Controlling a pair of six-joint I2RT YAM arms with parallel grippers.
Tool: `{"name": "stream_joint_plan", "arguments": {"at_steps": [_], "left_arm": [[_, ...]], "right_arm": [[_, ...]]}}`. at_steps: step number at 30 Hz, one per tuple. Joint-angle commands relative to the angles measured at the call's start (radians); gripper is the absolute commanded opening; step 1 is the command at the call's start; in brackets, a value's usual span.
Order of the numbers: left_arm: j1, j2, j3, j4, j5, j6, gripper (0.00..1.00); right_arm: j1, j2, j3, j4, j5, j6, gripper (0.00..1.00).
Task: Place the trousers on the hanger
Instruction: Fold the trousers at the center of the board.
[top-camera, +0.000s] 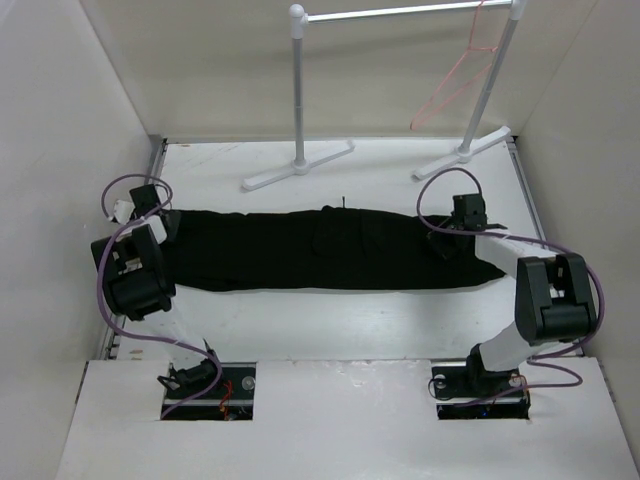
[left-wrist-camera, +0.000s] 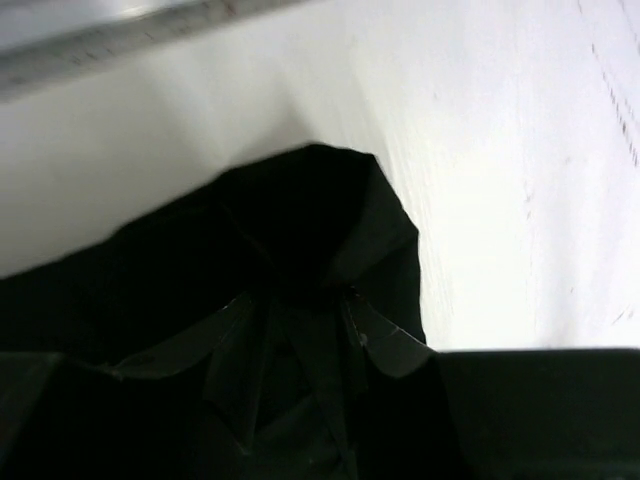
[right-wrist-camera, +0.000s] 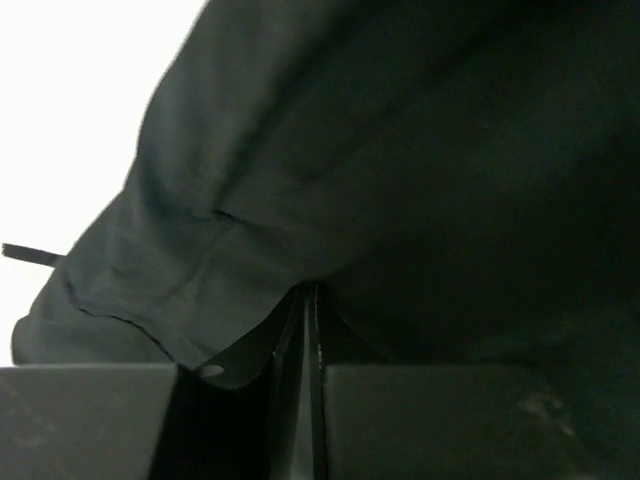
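One white table (top-camera: 400, 320) carries everything. Across its middle lie the large black soft-fabric trousers (top-camera: 320, 250), stretched flat in a long band from left to right. Behind them, toward the far edge, stands a white-posted rack (top-camera: 298, 100) with a silver crossbar. The thin pink-red wire hanger (top-camera: 455, 85) hangs by its hook from that bar near the right post, well apart from the trousers. The left end effector (top-camera: 160, 215) sits at the band's left end; its wrist view shows the fingers partly open at a bunched peak of black cloth. The right end effector (top-camera: 462, 225) is at the right end — fingers all but touching, a fold of fabric pinched in the slit. A thin black cord (right-wrist-camera: 30, 253) pokes out beside the cloth's edge.
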Motion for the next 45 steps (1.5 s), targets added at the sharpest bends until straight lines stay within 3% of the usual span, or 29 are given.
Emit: {"name": "stream_joint_plan", "arguments": {"at_steps": [1,3,6,10,14,19,23,26,34,40,42,45], "left_arm": [[0.035,-0.050,-0.003,-0.007,-0.024,-0.043,0.30],[0.040,-0.088,0.001,-0.033,-0.024,-0.068,0.32],[0.025,-0.183,-0.002,-0.053,-0.055,-0.086,0.39],[-0.088,-0.322,-0.008,-0.078,-0.139,-0.070,0.46],[-0.294,-0.401,-0.054,-0.093,-0.197,-0.033,0.47],[-0.569,-0.378,-0.098,-0.087,-0.199,-0.014,0.47],[-0.664,-0.357,-0.134,-0.076,-0.199,0.004,0.47],[-0.664,-0.344,-0.184,-0.065,-0.197,0.013,0.47],[-0.531,-0.436,-0.379,-0.072,-0.225,0.032,0.47],[-0.492,-0.444,-0.413,-0.093,-0.254,0.026,0.46],[-0.469,-0.432,-0.407,-0.093,-0.263,0.024,0.46],[-0.436,-0.409,-0.390,-0.095,-0.260,0.023,0.46]], "right_arm": [[-0.005,-0.053,-0.008,-0.005,0.021,0.001,0.13],[-0.005,-0.107,-0.005,-0.001,0.001,-0.008,0.22],[-0.017,-0.225,0.021,-0.015,-0.016,-0.044,0.42],[-0.121,-0.400,0.016,-0.059,-0.010,-0.084,0.62],[-0.305,-0.515,-0.054,-0.140,0.030,-0.085,0.67],[-0.517,-0.578,-0.180,-0.217,0.079,-0.100,0.71],[-0.596,-0.560,-0.222,-0.200,0.078,-0.125,0.77],[-0.600,-0.471,-0.202,-0.142,0.040,-0.139,0.81],[-0.597,-0.282,-0.171,-0.047,-0.031,-0.093,0.80],[-0.582,-0.193,-0.162,-0.042,-0.014,-0.064,0.75],[-0.568,-0.149,-0.142,-0.033,-0.011,-0.050,0.71],[-0.541,-0.087,-0.116,-0.015,-0.019,-0.021,0.54]]}}
